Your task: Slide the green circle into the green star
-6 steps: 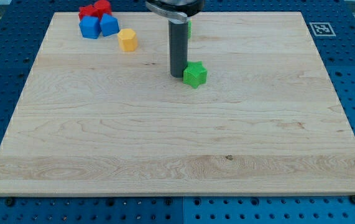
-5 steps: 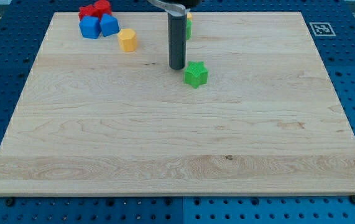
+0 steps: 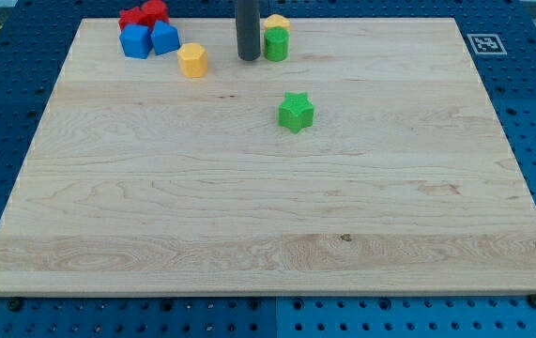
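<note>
The green circle [image 3: 276, 44] stands near the view's top, just right of centre. The green star [image 3: 296, 112] lies lower down, a short way below and slightly right of the circle, apart from it. My tip [image 3: 248, 58] is at the end of the dark rod, close to the circle's left side, with a thin gap showing between them. The star is well below and to the right of my tip.
A yellow block [image 3: 276, 22] sits just behind the green circle. A yellow-orange block [image 3: 192, 60] lies left of my tip. Two blue blocks [image 3: 150, 39] and two red blocks [image 3: 144, 14] cluster at the top left. A marker tag [image 3: 482, 43] is at the board's top right corner.
The rod has moved from beside the green star's left up toward the view's top and slightly left, ending beside the green circle. The star has stayed put.
</note>
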Motion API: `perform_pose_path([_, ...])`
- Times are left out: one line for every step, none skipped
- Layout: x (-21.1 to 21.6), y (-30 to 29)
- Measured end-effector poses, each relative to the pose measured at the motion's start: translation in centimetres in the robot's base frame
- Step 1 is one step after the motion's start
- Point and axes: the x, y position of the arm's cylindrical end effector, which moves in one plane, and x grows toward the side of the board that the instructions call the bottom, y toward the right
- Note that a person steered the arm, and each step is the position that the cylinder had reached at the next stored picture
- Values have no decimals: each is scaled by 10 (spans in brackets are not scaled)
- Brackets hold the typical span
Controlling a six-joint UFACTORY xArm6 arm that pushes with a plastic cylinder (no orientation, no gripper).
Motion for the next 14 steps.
perform_pose_path([-22, 0])
perform_pose_path([-35, 2])
perform_pose_path([-35, 23])
perform_pose_path([-35, 56])
perform_pose_path([-33, 66])
perform_pose_path([-19, 66])
perform_pose_path([-1, 66])
perform_pose_path([13, 65])
perform_pose_path([11, 48])
perform_pose_path([8, 19])
perform_pose_path([11, 18])
perform_pose_path([27, 18])
perform_pose_path([53, 13])
perform_pose_path([77, -3])
